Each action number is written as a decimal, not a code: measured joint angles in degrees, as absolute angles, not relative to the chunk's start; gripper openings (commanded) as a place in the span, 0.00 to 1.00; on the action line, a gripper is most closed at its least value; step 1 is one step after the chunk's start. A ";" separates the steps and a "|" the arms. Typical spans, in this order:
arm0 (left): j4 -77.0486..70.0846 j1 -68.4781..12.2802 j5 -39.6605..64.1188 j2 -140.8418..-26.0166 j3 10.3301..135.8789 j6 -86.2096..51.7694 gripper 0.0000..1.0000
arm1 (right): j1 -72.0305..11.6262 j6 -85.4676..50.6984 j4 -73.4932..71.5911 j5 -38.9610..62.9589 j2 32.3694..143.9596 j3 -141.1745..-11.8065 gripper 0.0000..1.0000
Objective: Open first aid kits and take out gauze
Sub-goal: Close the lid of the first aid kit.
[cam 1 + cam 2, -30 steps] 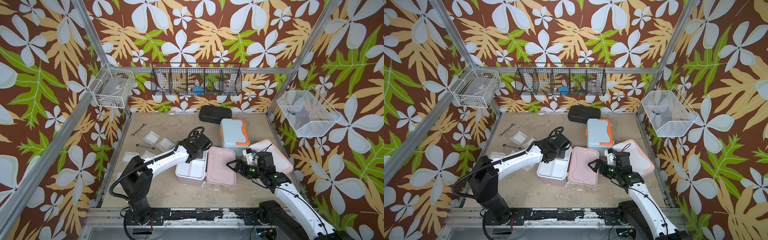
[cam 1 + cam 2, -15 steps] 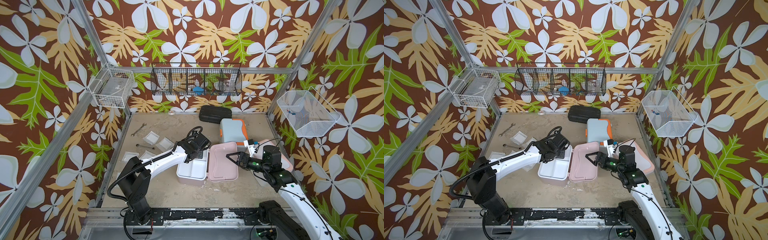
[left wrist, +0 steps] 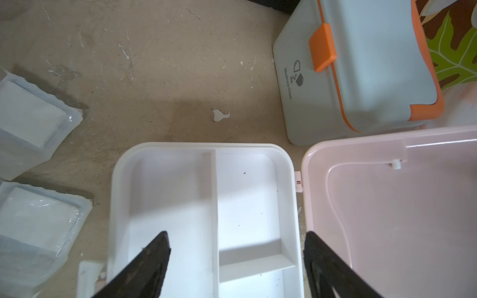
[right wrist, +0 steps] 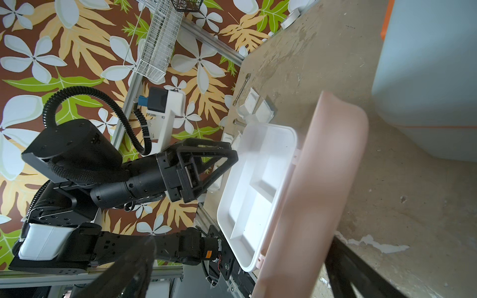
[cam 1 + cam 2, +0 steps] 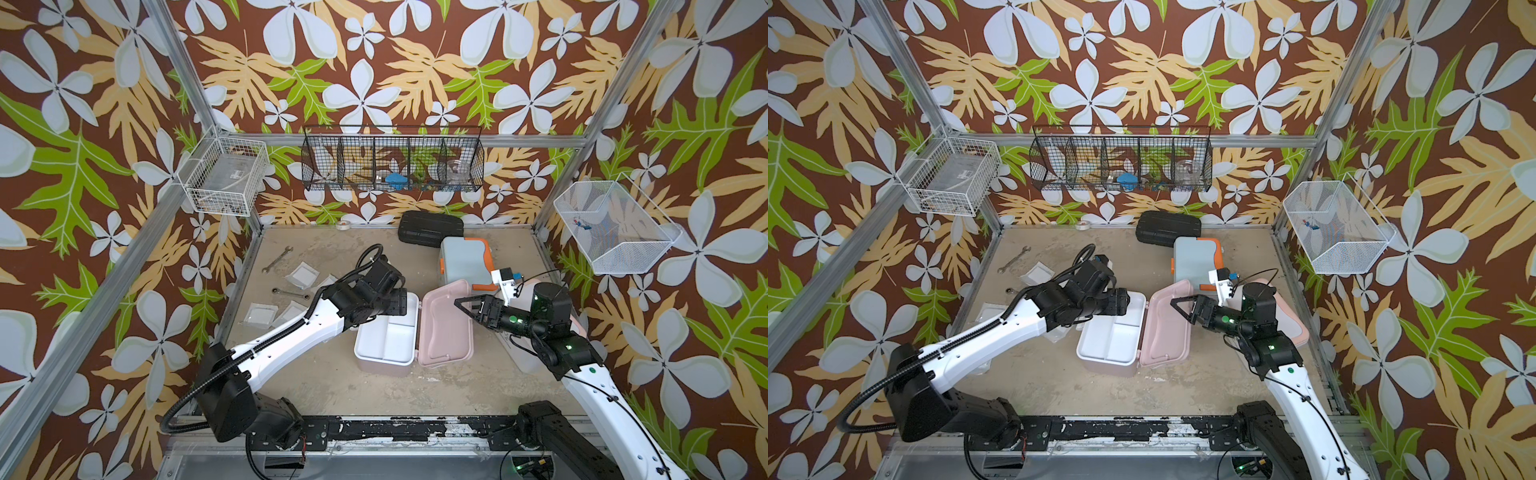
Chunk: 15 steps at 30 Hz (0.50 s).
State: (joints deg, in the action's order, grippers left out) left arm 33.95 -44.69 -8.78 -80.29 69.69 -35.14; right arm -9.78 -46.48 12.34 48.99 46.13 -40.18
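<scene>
Dusty pink kit [image 5: 384, 368] sits mid-tabletop [image 5: 332, 388], its lid [image 3: 387, 206] open and leaning outward, white divided tray [image 3: 206, 206] exposed. Your left gripper [image 3: 237, 238] hangs over that tray, jaws spread wide with nothing between them; only the finger ends enter the wrist view. Your right gripper [image 5: 462, 303] is wide too, at the lid's outer edge. You can't judge contact there, since its fingers blur in the wrist view. Gauze packets [image 5: 304, 274] lie on the tabletop left of the kit, near a wrench [image 5: 277, 258]; some are partly covered by your left arm [image 5: 291, 336]. Light blue kit [image 5: 463, 259] stands shut behind. White kit [image 5: 1292, 322] is mostly hidden behind your right arm [image 5: 1273, 353].
</scene>
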 measured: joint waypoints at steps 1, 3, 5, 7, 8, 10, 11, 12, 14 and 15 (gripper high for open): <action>34.04 -44.23 -8.88 -78.76 68.64 -35.16 0.92 | -9.78 -46.48 12.25 49.06 46.13 -40.32 1.00; 34.26 -43.20 -8.97 -75.88 66.48 -35.22 0.94 | -9.78 -46.50 12.29 49.08 46.13 -40.53 1.00; 34.46 -42.24 -8.84 -73.49 64.12 -35.64 0.95 | -9.80 -46.70 12.29 49.12 46.15 -40.88 1.00; 34.68 -41.54 -8.49 -71.50 61.49 -35.77 0.95 | -9.98 -46.76 12.23 49.17 46.26 -41.50 1.00; 34.59 -41.34 -8.38 -71.02 60.51 -35.81 0.95 | -10.09 -46.96 12.27 49.19 46.28 -41.74 1.00; 34.33 -41.32 -6.22 -70.15 58.22 -36.01 0.95 | -10.41 -47.18 12.23 49.25 46.52 -42.39 1.00; 34.13 -41.32 -4.93 -69.87 57.28 -36.12 0.95 | -10.61 -47.18 12.21 49.23 46.63 -42.61 1.00; 33.67 -41.32 -3.77 -69.54 56.27 -36.32 0.95 | -10.92 -47.18 12.27 49.23 46.81 -42.89 1.00; 33.01 -41.32 -2.07 -68.93 54.89 -36.86 0.95 | -11.46 -47.18 12.23 49.21 47.00 -43.38 1.00; 32.29 -41.32 -0.95 -68.58 54.22 -37.36 0.95 | -11.73 -47.27 12.27 49.15 47.07 -43.64 1.00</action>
State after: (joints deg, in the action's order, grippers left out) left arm 32.29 -41.32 -0.95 -68.58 54.22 -37.36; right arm -11.73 -47.27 12.27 49.15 47.07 -43.64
